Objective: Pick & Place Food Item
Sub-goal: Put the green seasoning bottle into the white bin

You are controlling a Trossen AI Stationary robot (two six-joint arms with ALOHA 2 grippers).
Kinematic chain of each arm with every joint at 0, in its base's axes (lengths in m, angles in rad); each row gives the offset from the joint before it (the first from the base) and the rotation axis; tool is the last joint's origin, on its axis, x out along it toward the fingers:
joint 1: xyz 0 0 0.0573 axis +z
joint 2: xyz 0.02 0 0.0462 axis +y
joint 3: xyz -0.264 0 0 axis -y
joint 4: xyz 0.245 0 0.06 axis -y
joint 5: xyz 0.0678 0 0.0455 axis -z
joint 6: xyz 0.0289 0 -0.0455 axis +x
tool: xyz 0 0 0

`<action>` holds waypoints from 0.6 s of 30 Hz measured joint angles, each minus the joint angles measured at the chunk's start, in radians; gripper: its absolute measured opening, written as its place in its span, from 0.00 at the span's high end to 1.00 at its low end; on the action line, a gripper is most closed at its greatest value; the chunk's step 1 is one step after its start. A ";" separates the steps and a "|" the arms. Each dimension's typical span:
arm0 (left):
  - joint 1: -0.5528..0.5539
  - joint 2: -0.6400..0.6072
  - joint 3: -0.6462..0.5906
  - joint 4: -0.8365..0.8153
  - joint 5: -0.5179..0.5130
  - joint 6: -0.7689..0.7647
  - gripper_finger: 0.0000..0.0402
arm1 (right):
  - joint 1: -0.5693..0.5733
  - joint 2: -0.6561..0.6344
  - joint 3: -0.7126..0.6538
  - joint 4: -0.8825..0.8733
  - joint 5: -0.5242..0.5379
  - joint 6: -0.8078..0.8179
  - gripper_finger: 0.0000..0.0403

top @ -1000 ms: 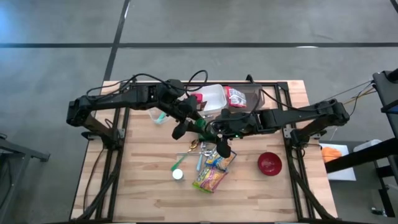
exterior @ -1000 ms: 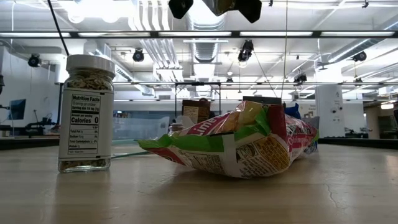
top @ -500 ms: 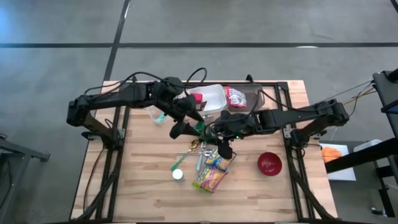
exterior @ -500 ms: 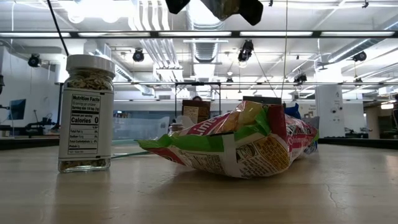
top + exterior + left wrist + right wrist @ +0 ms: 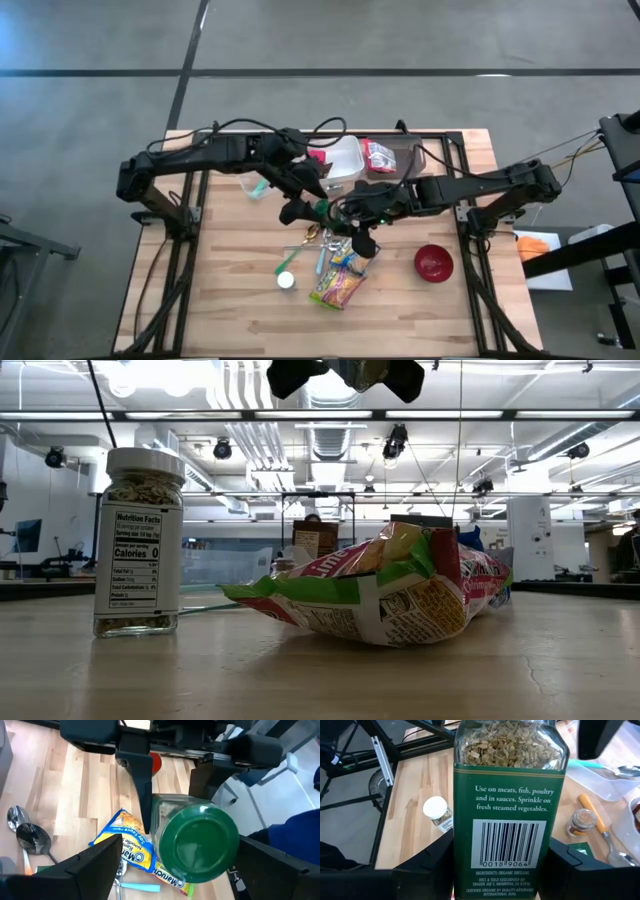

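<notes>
A glass spice jar [image 5: 190, 840] with a green lid and green label [image 5: 509, 820] hangs above the middle of the table, with my right gripper [image 5: 497, 875] shut on it. The lid faces my left gripper [image 5: 177, 847]. That gripper is open, one finger on each side of the lid and clear of it. In the high view the jar [image 5: 322, 207] sits between my left gripper [image 5: 297, 208] and my right gripper [image 5: 340, 212]. My right gripper pinches the jar's labelled body [image 5: 465, 865] between its two fingers, one on each side. The fingers [image 5: 142, 790] lie across the jar, with its side toward the gripper and its lid pointing to my left gripper. The jar is lifted clear of the table and slants downward.
Below lie a blue and yellow noodle packet [image 5: 127, 851], a colourful snack bag [image 5: 340, 285], spoons [image 5: 27, 835] and a white-lidded spice jar [image 5: 286, 281]. A red bowl [image 5: 433, 262] stands at the right. A clear container [image 5: 338, 158] and a red bag [image 5: 378, 155] sit at the far edge.
My left arm has shifted slightly toward the table's right, but its gripper has barely moved. The jar has stayed in my right gripper, clear of the table.
</notes>
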 joint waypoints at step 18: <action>0.000 0.060 0.065 -0.045 0.046 0.059 0.31 | 0.000 0.000 0.000 -0.006 -0.016 0.007 0.52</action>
